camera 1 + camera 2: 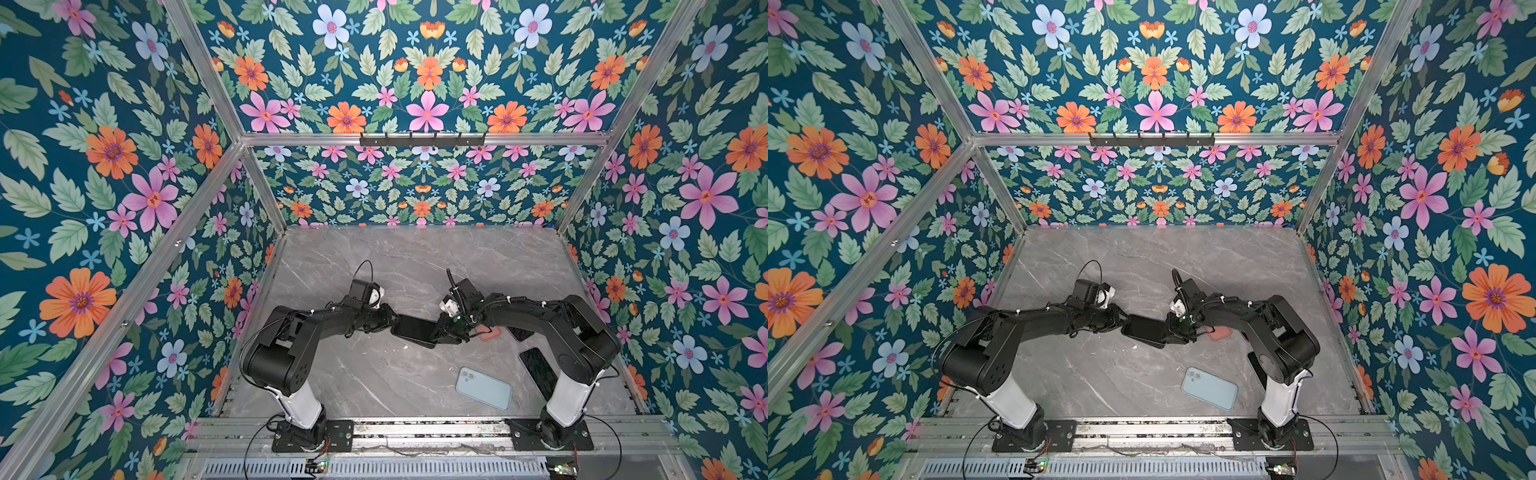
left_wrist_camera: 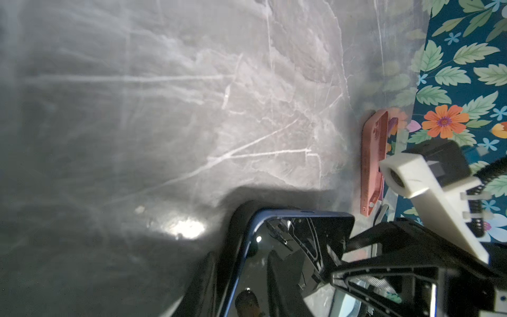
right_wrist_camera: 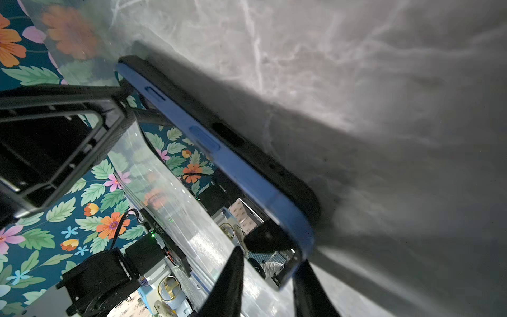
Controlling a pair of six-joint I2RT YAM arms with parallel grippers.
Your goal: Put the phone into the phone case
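Marble table [image 1: 374, 257]: left gripper [image 1: 394, 325] and right gripper [image 1: 439, 332] clamp the phone [image 1: 415, 330] mid-frame; only wrist views show its blue rim and, perhaps, a black case [image 3: 255, 153].

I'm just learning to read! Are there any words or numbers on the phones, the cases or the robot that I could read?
Nothing here can be read.
Tiny white print on a black strip in the right wrist view: too small and blurred to read.
On the blue phone and its black case: no lettering shows.
On the pink case: no lettering shows.
On the light blue phone: no lettering shows.
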